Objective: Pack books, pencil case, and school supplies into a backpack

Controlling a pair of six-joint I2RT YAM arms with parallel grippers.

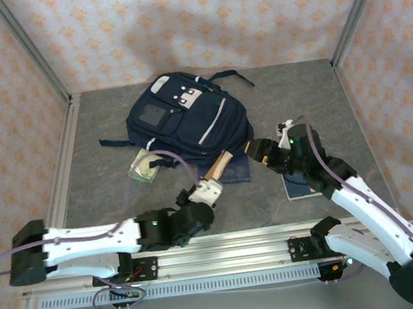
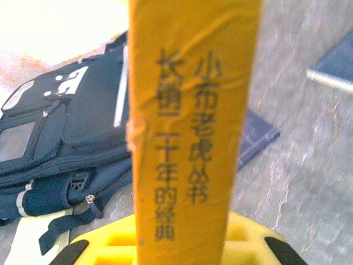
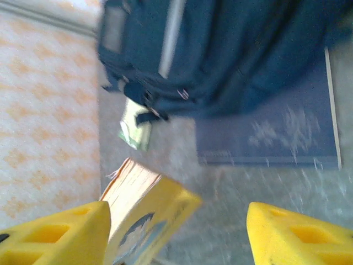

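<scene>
**Orange book gripped in front of the backpack**

The backpack (image 1: 187, 115) lies flat at the middle of the table (image 1: 91, 138), front pockets facing up. Just in front of its near edge, the left gripper (image 1: 212, 184) is clamped on the orange book (image 2: 190, 127) and holds it upright and off the table, its printed spine facing the left wrist camera. The right gripper (image 1: 257, 149) is beside the backpack's near right corner. Its yellow fingers (image 3: 300, 237) are spread wide with nothing clamped between them, and the orange book stands next to one of them. A navy book (image 1: 237, 170) lies flat on the table against the backpack's near edge. A second navy book (image 1: 301, 186) lies further right, under the right arm. A green-edged packet (image 1: 146, 169) pokes out from under the backpack's near left corner.
</scene>
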